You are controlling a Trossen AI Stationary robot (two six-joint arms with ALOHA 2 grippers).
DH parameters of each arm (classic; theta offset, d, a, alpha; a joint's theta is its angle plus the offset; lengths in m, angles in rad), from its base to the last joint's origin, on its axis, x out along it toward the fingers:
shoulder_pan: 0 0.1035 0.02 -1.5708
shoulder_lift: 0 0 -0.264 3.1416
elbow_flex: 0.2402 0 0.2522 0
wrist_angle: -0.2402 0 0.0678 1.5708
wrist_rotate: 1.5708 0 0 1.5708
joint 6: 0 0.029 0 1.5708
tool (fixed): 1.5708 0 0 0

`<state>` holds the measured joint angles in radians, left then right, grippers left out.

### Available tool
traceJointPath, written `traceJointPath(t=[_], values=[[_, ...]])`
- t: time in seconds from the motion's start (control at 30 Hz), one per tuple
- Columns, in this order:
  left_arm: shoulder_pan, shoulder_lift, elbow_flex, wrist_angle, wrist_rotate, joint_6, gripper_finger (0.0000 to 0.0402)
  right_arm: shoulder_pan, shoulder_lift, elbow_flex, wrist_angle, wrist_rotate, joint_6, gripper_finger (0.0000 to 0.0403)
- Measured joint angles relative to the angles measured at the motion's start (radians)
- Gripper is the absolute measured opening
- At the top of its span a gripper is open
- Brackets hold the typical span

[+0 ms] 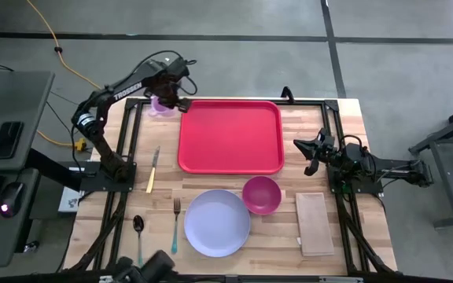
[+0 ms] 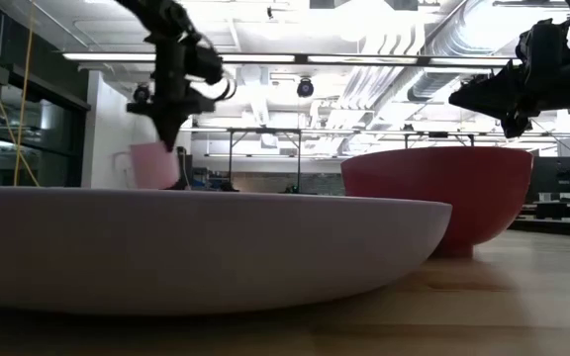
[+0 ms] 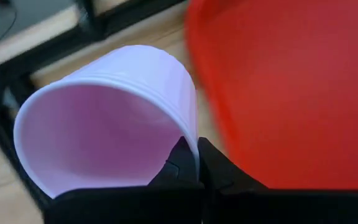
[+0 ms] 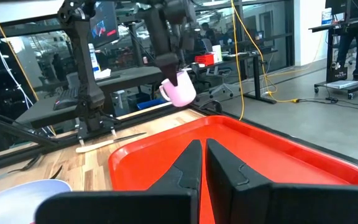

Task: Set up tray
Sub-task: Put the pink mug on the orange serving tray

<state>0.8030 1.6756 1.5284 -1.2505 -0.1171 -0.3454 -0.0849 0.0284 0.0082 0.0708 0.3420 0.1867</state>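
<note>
I am looking down at the table, where the tray (image 1: pixel 230 135) is lying flat on the far half of the wooden top, between the two arms. My left gripper (image 1: pixel 171 102) is hanging just past the tray's far left corner, its fingers (image 3: pixel 182 163) pinched together on the rim of a pale lavender cup (image 1: pixel 162 105); in the left wrist view the cup's wall is sitting between the two dark tips, with the tray's red edge right beside it. In the right wrist view the cup (image 4: pixel 179 88) is hanging clear above the table, tilted, beyond the tray's far corner. My right gripper (image 1: pixel 311 149) is waiting just off the tray's right edge, fingers (image 4: pixel 188 163) pressed together and holding nothing, pointing across the tray's red floor. On the near half of the table I am seeing the lavender plate (image 1: pixel 217 222), a magenta bowl (image 1: pixel 261 195) touching its right side, a tan napkin (image 1: pixel 314 223) further right, and a knife (image 1: pixel 153 170), fork (image 1: pixel 176 224) and spoon (image 1: pixel 138 236) to the left
</note>
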Motion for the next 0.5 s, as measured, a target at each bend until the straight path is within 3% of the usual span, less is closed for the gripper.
traceJointPath(t=[0.3,0.5], values=[[-0.164,0.000,0.069,0.036,0.000,-0.048,0.0014,0.000,0.000,0.000,0.000,-0.001,0.000,0.0000],[-0.216,0.014,0.071,0.095,0.000,-0.082,0.0014,0.000,0.000,0.000,0.000,-0.010,0.024,0.0000]])
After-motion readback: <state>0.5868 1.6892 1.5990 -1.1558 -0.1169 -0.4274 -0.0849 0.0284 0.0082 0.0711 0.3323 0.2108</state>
